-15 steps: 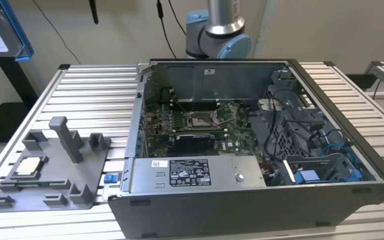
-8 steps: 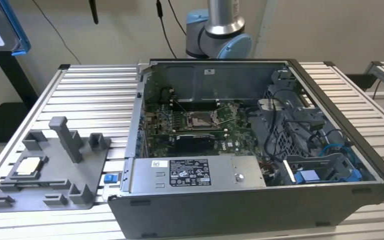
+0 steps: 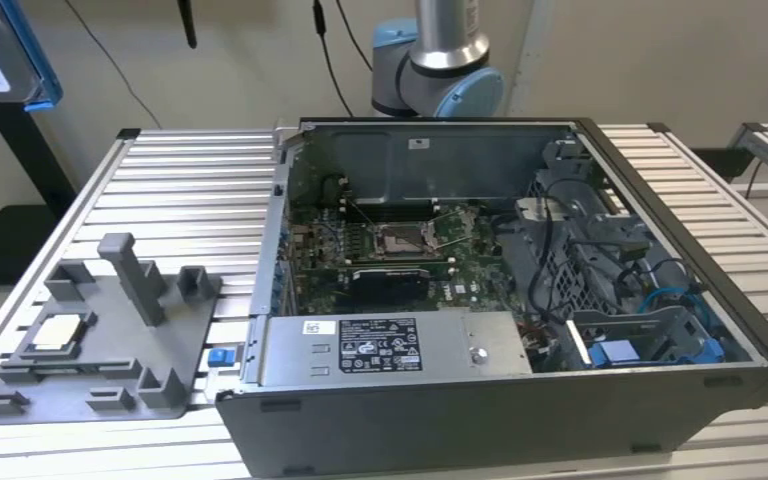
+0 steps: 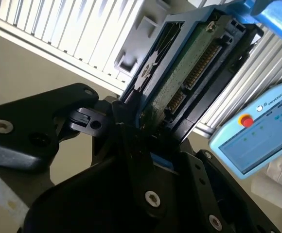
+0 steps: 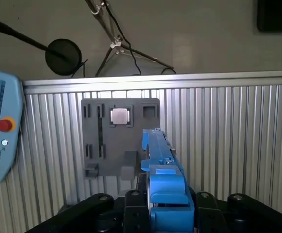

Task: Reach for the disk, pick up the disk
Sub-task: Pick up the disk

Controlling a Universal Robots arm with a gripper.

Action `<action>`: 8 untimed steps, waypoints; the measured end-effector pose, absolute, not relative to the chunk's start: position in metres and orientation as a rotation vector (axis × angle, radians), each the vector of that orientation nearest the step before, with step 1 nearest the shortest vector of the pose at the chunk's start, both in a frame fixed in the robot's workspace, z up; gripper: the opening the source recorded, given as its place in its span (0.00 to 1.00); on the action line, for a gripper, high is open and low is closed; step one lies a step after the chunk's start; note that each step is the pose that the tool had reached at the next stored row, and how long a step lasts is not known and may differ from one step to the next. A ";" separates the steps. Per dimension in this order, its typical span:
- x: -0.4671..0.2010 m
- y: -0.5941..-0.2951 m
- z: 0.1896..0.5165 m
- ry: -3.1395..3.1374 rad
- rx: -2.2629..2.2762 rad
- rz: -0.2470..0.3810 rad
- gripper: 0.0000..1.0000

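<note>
One disk (image 4: 189, 63), blue caddy included, sits clamped edge-on in the end effector (image 4: 143, 114), high above the ribbed surface (image 5: 228, 126) and grey fixture plate (image 5: 116, 141); pick-up looks done, grip just needs holding.

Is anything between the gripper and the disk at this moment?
Nothing visible does: in the second wrist view the gripper is shut on the disk, holding it above the table.
</note>
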State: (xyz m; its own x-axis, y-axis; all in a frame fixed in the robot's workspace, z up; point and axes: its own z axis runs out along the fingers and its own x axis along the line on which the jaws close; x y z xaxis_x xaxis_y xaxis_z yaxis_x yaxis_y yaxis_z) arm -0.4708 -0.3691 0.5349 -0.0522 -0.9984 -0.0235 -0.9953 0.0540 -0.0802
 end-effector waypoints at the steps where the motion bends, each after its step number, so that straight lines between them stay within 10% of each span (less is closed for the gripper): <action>1: -0.470 -0.369 0.535 2.227 -2.111 -0.065 0.00; 8: -0.459 -0.369 0.535 2.227 -2.111 -0.065 0.00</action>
